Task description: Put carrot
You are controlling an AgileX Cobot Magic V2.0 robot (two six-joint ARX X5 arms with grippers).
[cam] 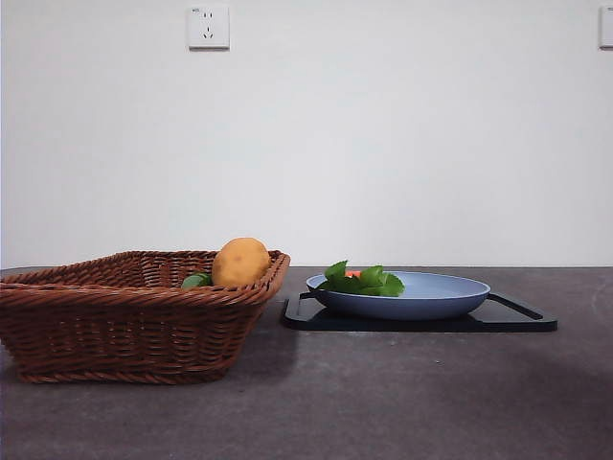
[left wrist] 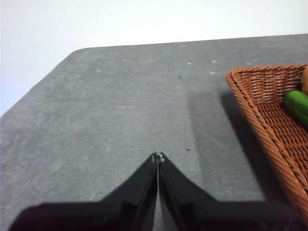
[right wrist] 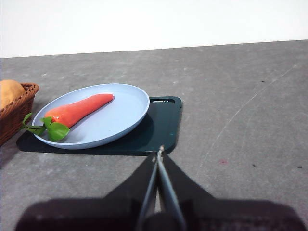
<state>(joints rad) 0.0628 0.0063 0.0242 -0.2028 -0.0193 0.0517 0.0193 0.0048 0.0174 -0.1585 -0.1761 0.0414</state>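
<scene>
Carrot on the plate

You see the orange-red carrot (right wrist: 77, 110), green leaves bunched, lying in the blue plate (right wrist: 125, 120), just right of mid-frame; both arms' fingers pressed shut, holding nothing.

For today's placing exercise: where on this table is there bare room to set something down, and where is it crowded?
Bare tabletop lies beside the dark tray, on the side away from the wicker basket; another bare stretch borders the basket's far side. It is crowded where the basket nearly meets the tray, and on the blue plate holding the carrot.
</scene>
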